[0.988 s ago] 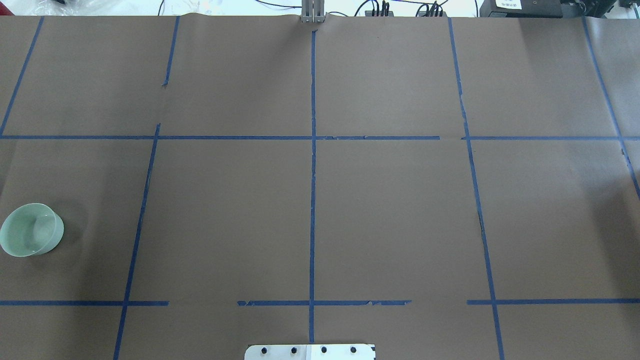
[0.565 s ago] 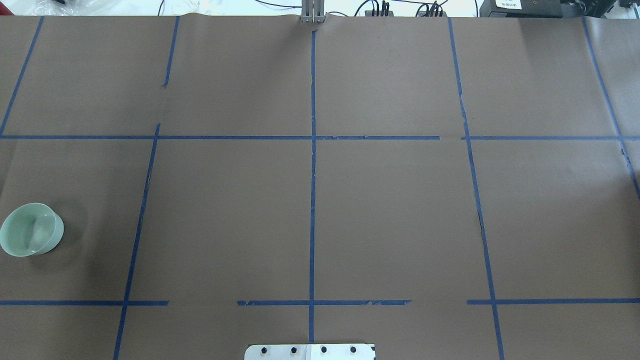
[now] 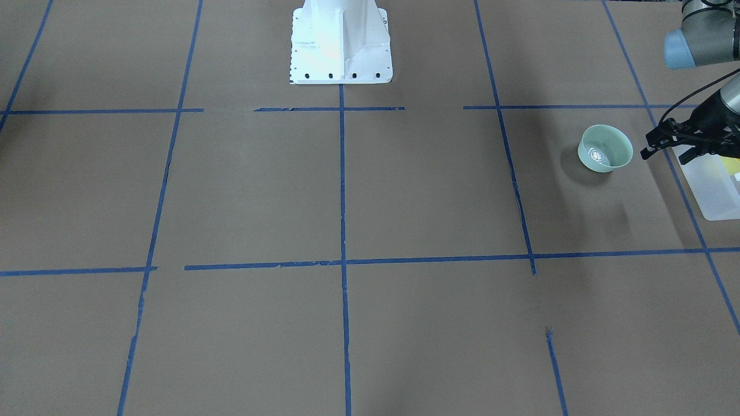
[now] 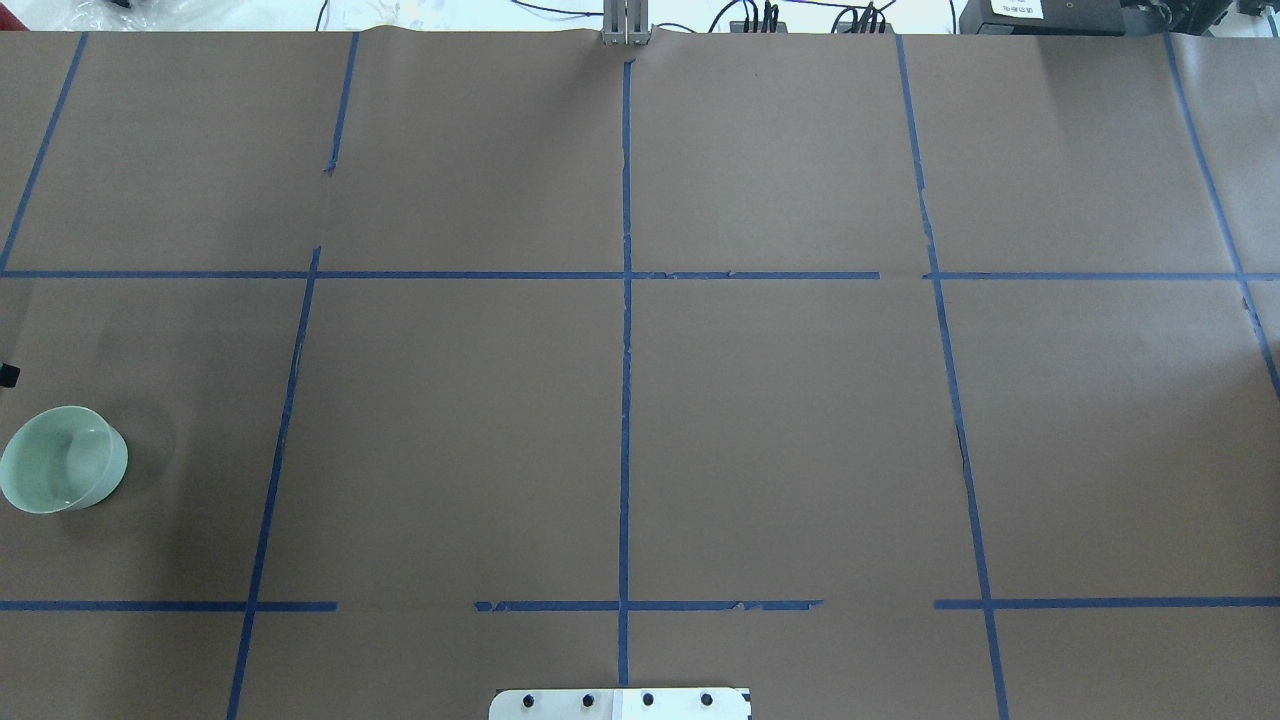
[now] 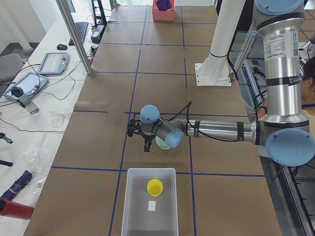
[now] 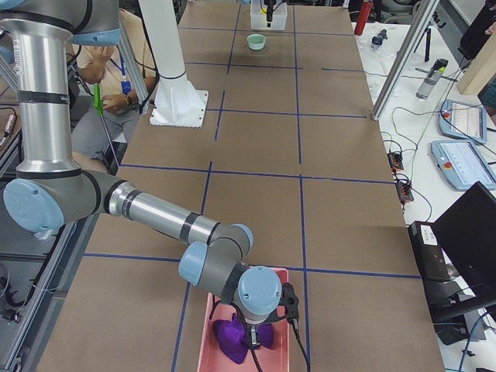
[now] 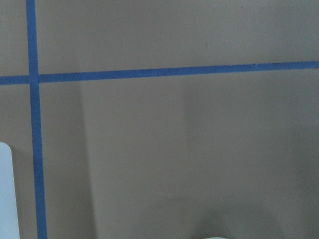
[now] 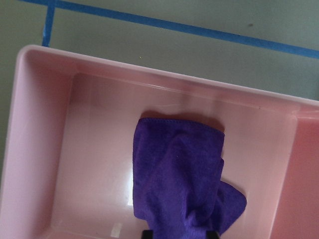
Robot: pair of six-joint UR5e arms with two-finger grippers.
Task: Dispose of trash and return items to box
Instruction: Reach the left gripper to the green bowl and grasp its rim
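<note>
The pale green bowl (image 3: 605,149) stands upright on the brown table, at the left edge of the overhead view (image 4: 62,472). My left gripper (image 3: 656,141) hovers open and empty between the bowl and the box, just beside the bowl; it also shows in the exterior left view (image 5: 139,140). The frosted box (image 5: 127,196) holds the yellow cup (image 5: 154,187) and a small white slip. My right gripper (image 8: 179,233) is over the pink bin (image 8: 45,149), its fingertips opening to let go of a bunched purple cloth (image 8: 179,174) that reaches down to the bin floor.
The white robot base (image 3: 341,52) stands at the table's robot-side edge. Blue tape lines cross the brown paper. The pink bin (image 6: 208,341) sits at the table's right end, the box (image 3: 708,196) at its left end. Tablets and cables lie on the side bench (image 5: 49,64).
A black tip of my left gripper has come into the overhead view at its left edge, above the bowl. The bowl has not moved.
</note>
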